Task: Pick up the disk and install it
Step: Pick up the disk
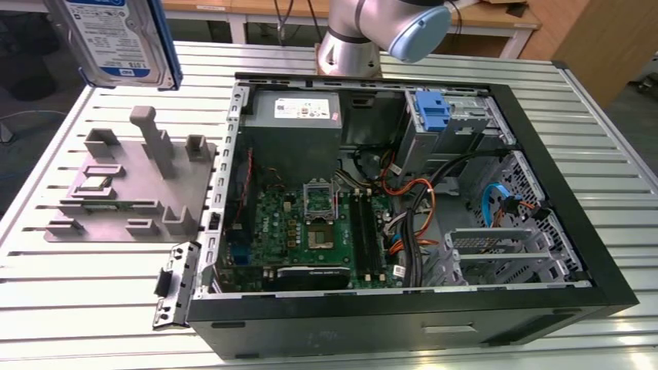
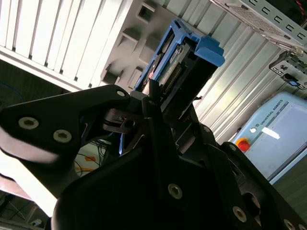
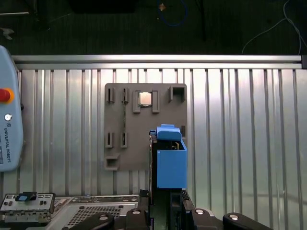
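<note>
the gripper was clamped on the disk, holding the drive on edge in its blue carrier. in the exterior view the disk hung in the air above the grey fixture plate on the slatted table, to the exterior view's left of the open computer case.

The arm is a thick rounded joint of silver-grey metal, closed by a domed pale blue cap on its 4 o'clock side in the exterior view. The gripper is matte black throughout, built of broad, flat link plates with rounded corners over a bulky body, and it is dotted with small silver socket-head screws
</note>
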Robot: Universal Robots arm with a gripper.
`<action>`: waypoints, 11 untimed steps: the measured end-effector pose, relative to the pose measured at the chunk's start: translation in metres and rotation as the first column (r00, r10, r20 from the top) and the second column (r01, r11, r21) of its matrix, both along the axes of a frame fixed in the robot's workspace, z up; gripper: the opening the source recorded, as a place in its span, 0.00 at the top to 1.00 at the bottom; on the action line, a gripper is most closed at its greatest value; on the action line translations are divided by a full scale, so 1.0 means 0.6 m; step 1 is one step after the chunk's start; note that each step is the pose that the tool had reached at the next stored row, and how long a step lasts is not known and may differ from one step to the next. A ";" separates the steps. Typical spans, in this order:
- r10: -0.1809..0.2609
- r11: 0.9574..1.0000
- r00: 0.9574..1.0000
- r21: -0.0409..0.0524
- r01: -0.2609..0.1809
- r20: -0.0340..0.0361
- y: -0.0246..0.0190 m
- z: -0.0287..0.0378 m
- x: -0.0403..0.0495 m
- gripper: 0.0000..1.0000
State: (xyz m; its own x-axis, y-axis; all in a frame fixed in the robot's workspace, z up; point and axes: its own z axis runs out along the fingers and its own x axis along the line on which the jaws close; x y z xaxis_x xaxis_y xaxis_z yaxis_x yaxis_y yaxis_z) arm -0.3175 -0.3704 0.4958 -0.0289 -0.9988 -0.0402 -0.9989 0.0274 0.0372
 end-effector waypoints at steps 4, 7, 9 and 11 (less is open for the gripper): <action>0.000 1.000 1.000 0.000 0.000 0.000 0.0000 0.000 0.006 0.65; 0.000 1.000 1.000 0.000 0.000 0.000 0.0000 0.000 0.012 0.65; 0.000 1.000 1.000 0.000 0.000 0.000 0.0000 0.000 0.016 0.65; 0.000 1.000 1.000 0.000 0.000 0.000 0.0000 0.000 0.020 0.65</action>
State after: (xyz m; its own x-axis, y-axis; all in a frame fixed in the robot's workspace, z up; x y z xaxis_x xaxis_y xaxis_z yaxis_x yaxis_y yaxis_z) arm -0.3054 -0.3704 0.4957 -0.0291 -0.9988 -0.0403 -0.9989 0.0276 0.0371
